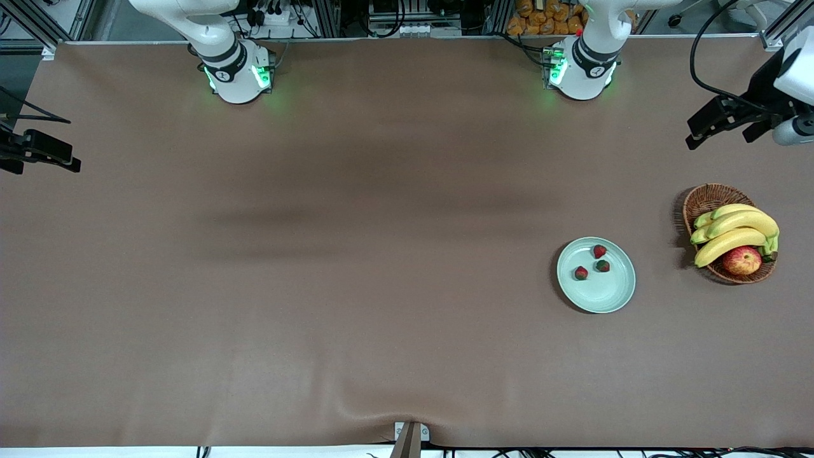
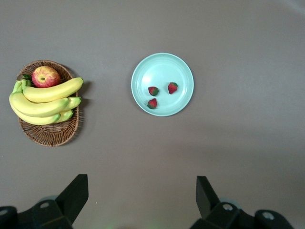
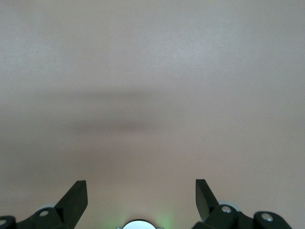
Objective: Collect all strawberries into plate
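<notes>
Three strawberries (image 1: 600,251) (image 1: 603,266) (image 1: 581,273) lie together in the pale mint-green plate (image 1: 604,299), toward the left arm's end of the table. The left wrist view looks down on them from high up: strawberries (image 2: 153,90) (image 2: 172,88) (image 2: 152,103) in the plate (image 2: 162,67). My left gripper (image 2: 142,181) hangs open and empty, high over bare table close to its own base. My right gripper (image 3: 140,183) is also open and empty, high over bare table by its base. Both grippers show in the front view.
A brown wicker basket (image 1: 706,197) (image 2: 52,136) with bananas (image 1: 738,226) and a red-yellow apple (image 1: 742,259) stands beside the plate, closer to the table's end. My black grippers jut in at both ends. A brown cloth covers the table.
</notes>
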Motion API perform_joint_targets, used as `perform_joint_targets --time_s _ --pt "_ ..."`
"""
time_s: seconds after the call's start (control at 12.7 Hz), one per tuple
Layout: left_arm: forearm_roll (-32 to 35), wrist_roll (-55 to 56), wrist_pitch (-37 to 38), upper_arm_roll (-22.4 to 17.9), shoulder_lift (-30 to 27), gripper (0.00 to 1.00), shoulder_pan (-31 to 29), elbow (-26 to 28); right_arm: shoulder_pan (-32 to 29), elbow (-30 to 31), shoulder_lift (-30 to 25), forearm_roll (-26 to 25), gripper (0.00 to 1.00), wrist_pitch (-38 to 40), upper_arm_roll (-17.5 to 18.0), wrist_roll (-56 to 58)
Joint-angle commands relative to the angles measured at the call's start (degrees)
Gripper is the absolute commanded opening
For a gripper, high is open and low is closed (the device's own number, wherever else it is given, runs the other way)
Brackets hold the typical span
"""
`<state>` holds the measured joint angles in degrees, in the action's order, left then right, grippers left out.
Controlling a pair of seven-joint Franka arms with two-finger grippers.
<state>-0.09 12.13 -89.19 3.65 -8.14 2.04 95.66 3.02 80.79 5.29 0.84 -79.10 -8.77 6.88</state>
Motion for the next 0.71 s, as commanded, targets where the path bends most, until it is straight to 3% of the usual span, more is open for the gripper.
perform_joint_targets --time_s 0.0,0.63 --pt "-1.06 -0.70 3.85 -0.31 2.69 1.00 1.03 -4.60 0.14 -0.02 -0.46 -1.19 1.00 0.00 0.07 -0.46" --pt "-1.14 -0.53 6.66 -1.89 4.80 1.00 1.12 -7.68 0.23 -0.02 -0.46 -1.19 1.00 0.00 0.07 -0.46"
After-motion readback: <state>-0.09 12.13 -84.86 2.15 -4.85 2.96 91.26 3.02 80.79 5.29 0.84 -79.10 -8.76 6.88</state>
